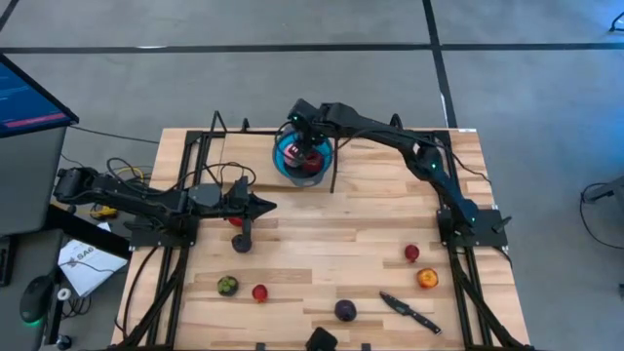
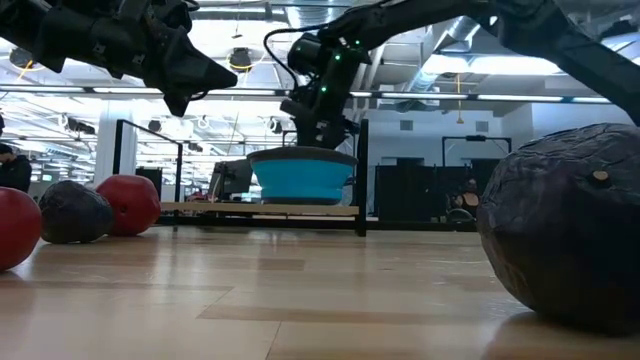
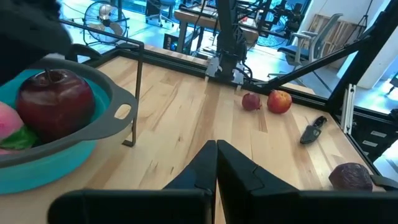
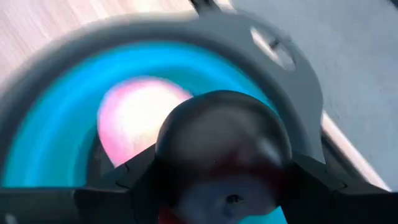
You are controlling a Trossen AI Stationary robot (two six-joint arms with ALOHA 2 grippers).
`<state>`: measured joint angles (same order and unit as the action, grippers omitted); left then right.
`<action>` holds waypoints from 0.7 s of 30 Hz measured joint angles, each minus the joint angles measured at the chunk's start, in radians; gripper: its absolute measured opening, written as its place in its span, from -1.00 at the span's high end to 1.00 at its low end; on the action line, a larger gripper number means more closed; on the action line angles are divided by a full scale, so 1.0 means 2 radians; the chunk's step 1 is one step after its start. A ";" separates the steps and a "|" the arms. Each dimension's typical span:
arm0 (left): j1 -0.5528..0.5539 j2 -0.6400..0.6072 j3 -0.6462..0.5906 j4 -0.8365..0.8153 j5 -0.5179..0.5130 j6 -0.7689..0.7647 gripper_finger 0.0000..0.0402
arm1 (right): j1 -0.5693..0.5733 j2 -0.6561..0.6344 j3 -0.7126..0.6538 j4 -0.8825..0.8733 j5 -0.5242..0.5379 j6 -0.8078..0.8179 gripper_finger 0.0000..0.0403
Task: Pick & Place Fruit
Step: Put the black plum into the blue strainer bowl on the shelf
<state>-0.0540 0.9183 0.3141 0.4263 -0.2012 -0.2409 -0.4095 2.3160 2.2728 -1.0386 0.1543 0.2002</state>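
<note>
Right gripper hangs over the blue bowl, jaws clamped on 1 dark red fruit; a pink fruit lies below. Left gripper waits, jaws together.

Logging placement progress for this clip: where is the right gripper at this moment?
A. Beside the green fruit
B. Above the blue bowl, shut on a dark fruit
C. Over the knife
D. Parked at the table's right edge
B: the right gripper hangs over the blue bowl, its fingers clasping a dark fruit.
</note>
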 joint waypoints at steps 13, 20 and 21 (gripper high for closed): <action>0.000 0.000 0.000 0.000 0.000 -0.001 0.99 | 0.002 -0.002 -0.004 0.004 0.000 0.005 -0.26; 0.000 0.000 0.000 0.000 0.000 -0.001 0.99 | 0.002 -0.002 -0.004 0.013 0.000 0.005 -0.27; 0.000 0.000 0.000 0.000 0.000 -0.001 0.99 | 0.002 -0.002 -0.004 0.013 0.000 0.005 -0.27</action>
<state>-0.0540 0.9184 0.3141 0.4271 -0.2008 -0.2436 -0.4065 2.3112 2.2650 -1.0129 0.1547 0.2102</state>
